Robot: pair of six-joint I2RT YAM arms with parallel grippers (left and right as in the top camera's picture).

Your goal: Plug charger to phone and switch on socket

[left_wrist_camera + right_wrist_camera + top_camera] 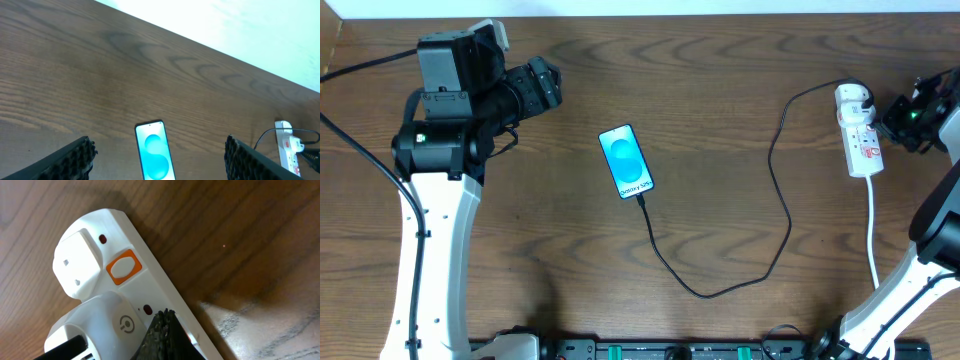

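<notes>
Right, plugging in looks done. The black charger cable runs from its white plug, seated at the far end of the power strip, and loops across to the phone, where its tip meets the near edge. The phone lies flat and well apart from the power strip, on my left arm's side, with its screen glowing blue. From overhead the tip seems to be in, but it is too small for me to be sure.

What's left is the switch. My right pincer is pressed together, holding nothing. Its tips are down on the power strip just beside the plug, touching or nearly so. An orange switch sits one place further up the power strip, clear of my tips. I can't tell whether any switch is on yet.

My left pincer hangs spread and empty, farther from the power strip than the phone is.
</notes>
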